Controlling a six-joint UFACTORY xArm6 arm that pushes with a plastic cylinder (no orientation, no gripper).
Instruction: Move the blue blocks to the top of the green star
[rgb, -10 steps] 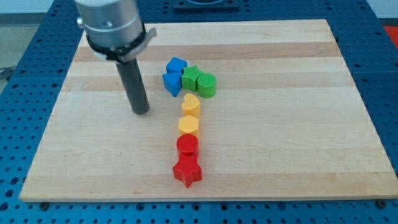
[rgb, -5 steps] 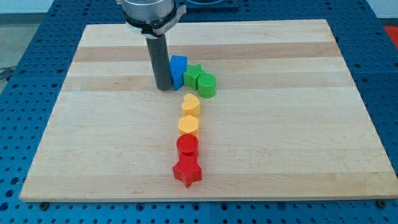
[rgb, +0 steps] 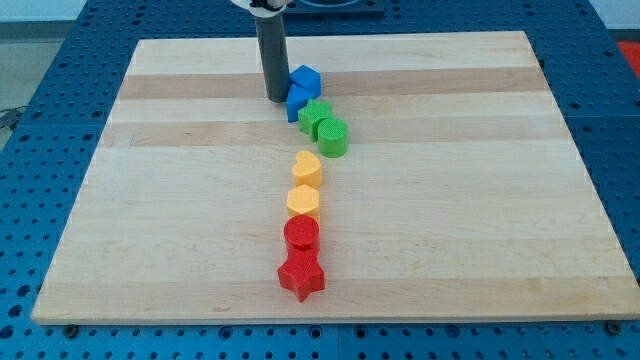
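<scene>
My tip (rgb: 277, 97) is seen on the wooden worktop (rgb: 450, 200) just left of two blue blocks (rgb: 300, 90), apparently touching the lower one; no jaws are fitted, so no grasp can be reported. The blue blocks are placed at the upper-left edge of the green star (rgb: 316, 117), with a green cylinder (rgb: 334, 137) touching the star's lower right. Below, a yellow heart (rgb: 308, 168), yellow hexagon (rgb: 303, 202), red cylinder (rgb: 301, 235) and red star (rgb: 301, 276) are lined up in a column.
</scene>
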